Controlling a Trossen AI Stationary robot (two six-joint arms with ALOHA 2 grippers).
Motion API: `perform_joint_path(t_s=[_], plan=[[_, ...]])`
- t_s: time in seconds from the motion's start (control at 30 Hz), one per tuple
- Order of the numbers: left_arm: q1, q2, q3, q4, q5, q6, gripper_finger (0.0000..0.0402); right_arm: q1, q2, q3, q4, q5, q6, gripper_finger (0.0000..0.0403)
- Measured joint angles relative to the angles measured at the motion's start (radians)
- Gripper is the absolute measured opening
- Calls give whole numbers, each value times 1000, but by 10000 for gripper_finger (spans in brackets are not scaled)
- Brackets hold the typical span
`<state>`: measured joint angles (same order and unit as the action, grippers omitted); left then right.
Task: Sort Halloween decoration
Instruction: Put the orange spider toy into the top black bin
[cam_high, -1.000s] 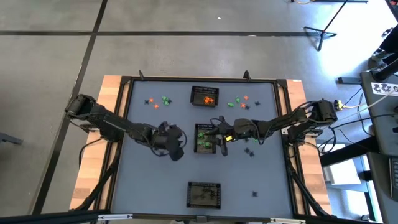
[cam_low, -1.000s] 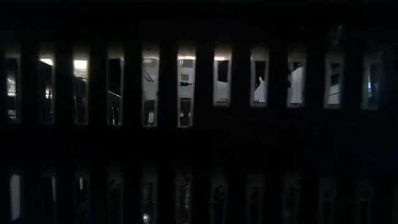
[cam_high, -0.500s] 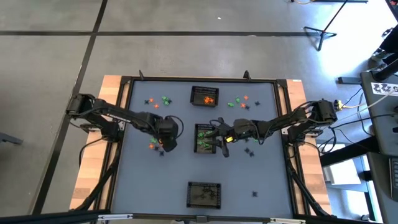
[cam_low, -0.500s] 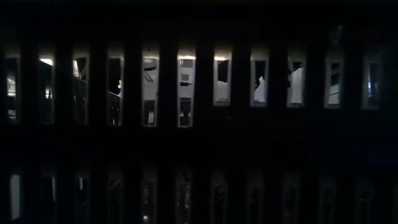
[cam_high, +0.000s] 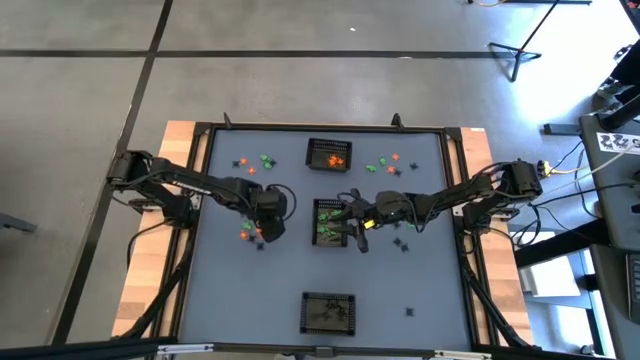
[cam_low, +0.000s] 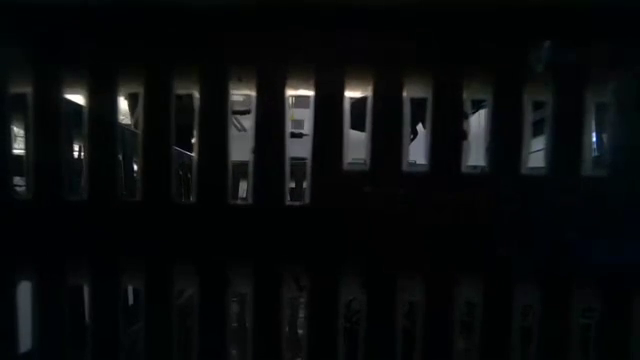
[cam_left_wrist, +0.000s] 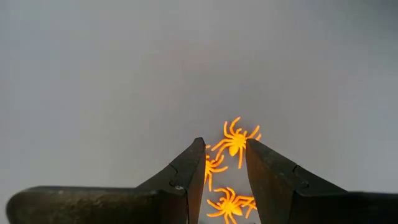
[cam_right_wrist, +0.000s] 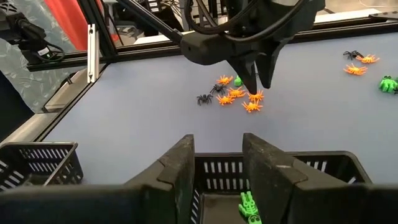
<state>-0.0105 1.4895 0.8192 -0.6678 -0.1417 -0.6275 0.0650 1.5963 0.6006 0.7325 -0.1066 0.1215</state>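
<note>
Left gripper (cam_left_wrist: 224, 163) low over grey table (cam_high: 230, 290), left of centre; fingers (cam_left_wrist: 189, 171) narrowly parted, straddling cluster of orange spiders (cam_left_wrist: 235, 141), nothing gripped. Same cluster (cam_right_wrist: 239, 94) seen from right wrist view, with black spider (cam_right_wrist: 204, 98) beside it.

Right gripper (cam_right_wrist: 217, 163) over rim of centre mesh basket (cam_high: 330, 221); fingers slightly apart, empty. Green trinket (cam_right_wrist: 249, 206) lies in that basket. Orange trinkets in far basket (cam_high: 329, 155). Loose green and orange trinkets (cam_high: 383, 164) near far edge.
</note>
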Motion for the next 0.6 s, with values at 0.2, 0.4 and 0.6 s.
perform_joint_path(t_s=[0.2,0.4,0.6], plan=[[-1,0,0,26,16,36,108,0,0,0,8,0,-23,134],[-1,0,0,83,12,37,108,0,0,0,11,0,-26,134],[-1,0,0,128,-40,88,108,0,0,0,24,0,-34,134]])
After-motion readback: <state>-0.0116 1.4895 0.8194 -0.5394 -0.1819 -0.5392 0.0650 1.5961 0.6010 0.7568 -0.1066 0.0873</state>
